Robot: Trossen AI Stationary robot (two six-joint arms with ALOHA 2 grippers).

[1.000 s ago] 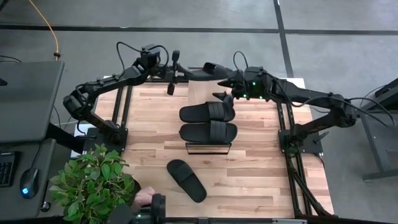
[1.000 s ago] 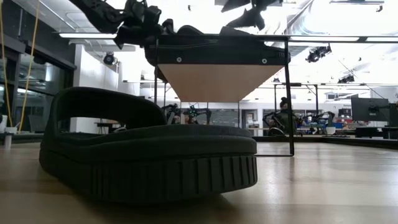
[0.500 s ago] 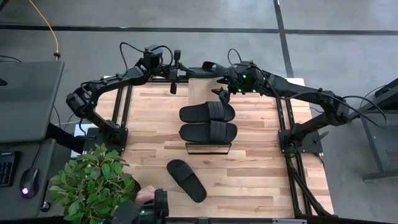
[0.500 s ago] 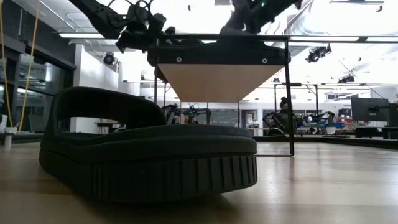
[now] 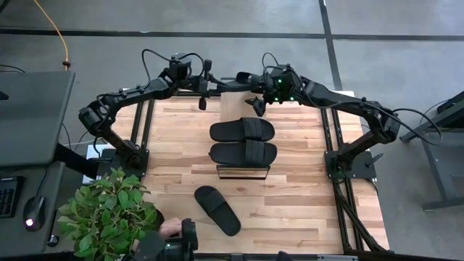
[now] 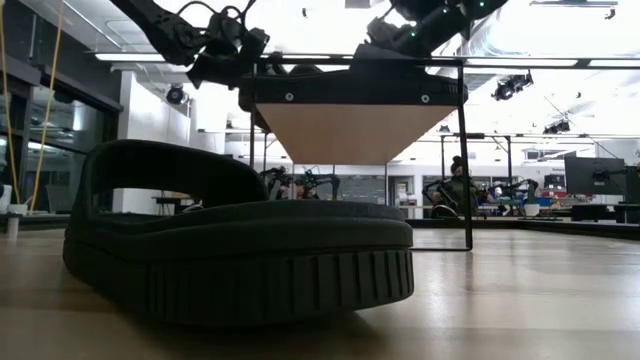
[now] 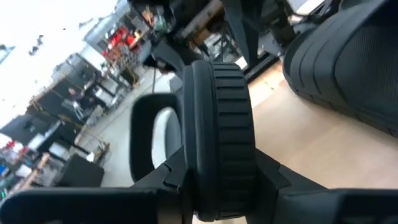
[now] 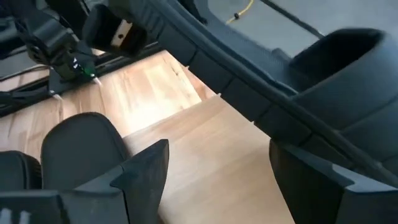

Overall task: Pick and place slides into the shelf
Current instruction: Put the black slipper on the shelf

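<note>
- Wooden shelf at frame centre carries two slides side by side.
- Left gripper fingers clamp a third slide at the shelf's upper end.
- Right gripper fingers spread wide, holding nothing.
- Fourth slide lies on the bench, lower centre.

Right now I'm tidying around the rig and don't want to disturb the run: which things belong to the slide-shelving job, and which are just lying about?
Job: shelf; two shelved slides; held slide clamped in the left tool; loose slide on the table; right tool, open above the shelf.
Lying about: potted plant; computer mouse; a person's hand at the near edge.
</note>
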